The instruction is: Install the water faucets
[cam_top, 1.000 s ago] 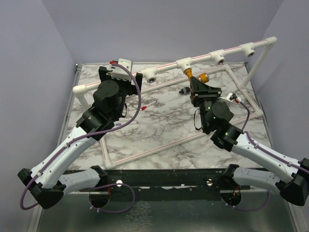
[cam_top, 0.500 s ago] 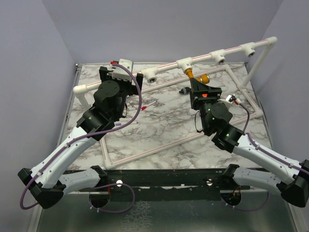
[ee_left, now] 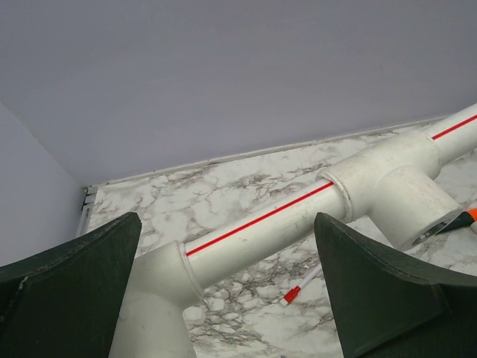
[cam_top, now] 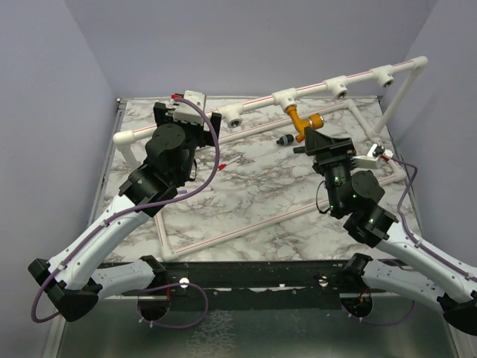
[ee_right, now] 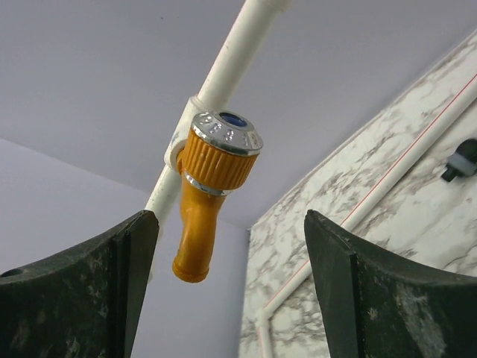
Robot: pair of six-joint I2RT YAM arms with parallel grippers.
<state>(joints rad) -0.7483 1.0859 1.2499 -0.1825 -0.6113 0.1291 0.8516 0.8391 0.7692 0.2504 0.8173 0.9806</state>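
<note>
A mustard-orange water faucet hangs from a white tee socket on the raised pipe rail, spout down. In the right wrist view the faucet shows its silver round end. My right gripper is open and just short of the faucet, touching nothing. My left gripper is open, its jaws standing either side of the red-striped white pipe near the rail's left end, without pressing on it.
Empty tee sockets sit along the rail. A white pipe frame lies on the marble table. A small black part and a thin red-tipped stick lie inside it.
My right gripper has opened, let go of the faucet and drawn back toward the near right. The faucet stays on its tee. The left arm has not moved.
</note>
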